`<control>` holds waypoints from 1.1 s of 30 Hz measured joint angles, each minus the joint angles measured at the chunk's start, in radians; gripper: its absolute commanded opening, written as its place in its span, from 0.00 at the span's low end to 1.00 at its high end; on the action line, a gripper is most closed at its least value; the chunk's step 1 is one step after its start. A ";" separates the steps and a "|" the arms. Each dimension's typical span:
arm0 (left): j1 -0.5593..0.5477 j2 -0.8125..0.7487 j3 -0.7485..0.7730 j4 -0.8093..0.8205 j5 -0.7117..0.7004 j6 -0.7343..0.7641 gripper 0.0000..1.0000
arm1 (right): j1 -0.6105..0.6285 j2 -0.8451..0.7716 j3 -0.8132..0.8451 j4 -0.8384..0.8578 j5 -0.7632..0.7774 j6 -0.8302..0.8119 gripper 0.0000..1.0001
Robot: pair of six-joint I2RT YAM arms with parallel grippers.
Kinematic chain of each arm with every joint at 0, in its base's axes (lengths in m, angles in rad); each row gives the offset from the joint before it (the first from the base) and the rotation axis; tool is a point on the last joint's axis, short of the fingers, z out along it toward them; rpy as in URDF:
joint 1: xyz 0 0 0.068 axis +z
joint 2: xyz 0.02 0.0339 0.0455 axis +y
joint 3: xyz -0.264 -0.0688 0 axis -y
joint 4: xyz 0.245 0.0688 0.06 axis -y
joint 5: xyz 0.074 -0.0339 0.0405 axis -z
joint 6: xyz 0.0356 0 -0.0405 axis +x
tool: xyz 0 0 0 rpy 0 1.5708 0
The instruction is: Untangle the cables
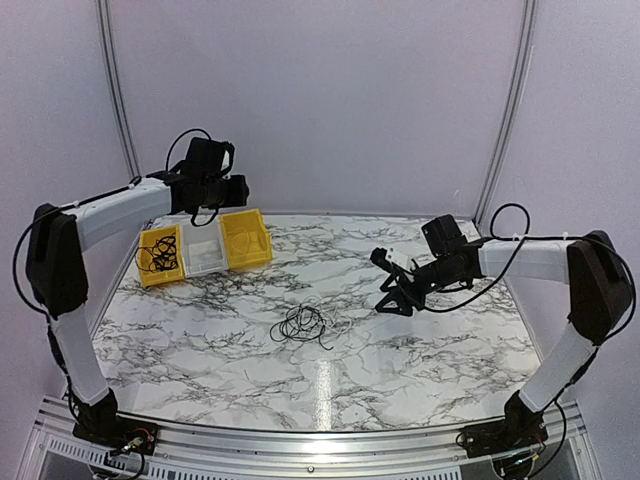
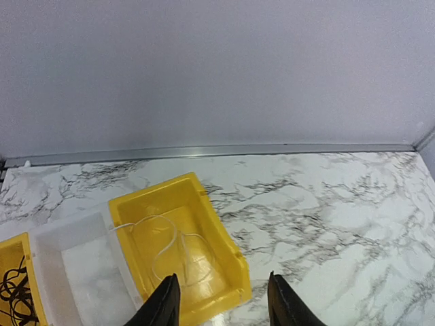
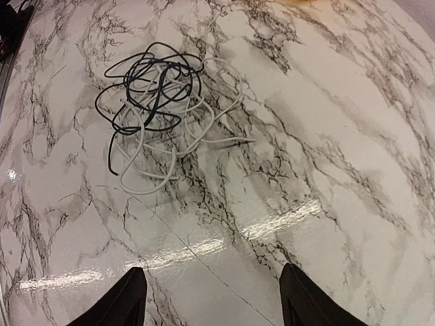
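Note:
A tangle of black and white cables [image 1: 303,323] lies on the marble table near the middle; the right wrist view shows it [image 3: 158,112] as black loops over white ones. My right gripper [image 1: 392,298] is open and empty, right of the tangle, apart from it [image 3: 214,299]. My left gripper [image 1: 232,192] is open and empty, raised above the bins at the back left [image 2: 219,302]. A thin white cable [image 2: 170,248] lies in the right yellow bin [image 2: 224,238]. Black cables [image 1: 158,255] fill the left yellow bin [image 1: 160,275].
A clear white bin [image 1: 205,250] sits between the two yellow bins. The back wall rail [image 2: 204,151] runs behind them. The table's near edge is a metal rail [image 1: 300,440].

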 measured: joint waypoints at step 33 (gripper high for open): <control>-0.514 -0.262 -0.804 0.507 0.019 -0.098 0.53 | 0.101 0.378 0.358 -0.307 -0.254 0.194 0.00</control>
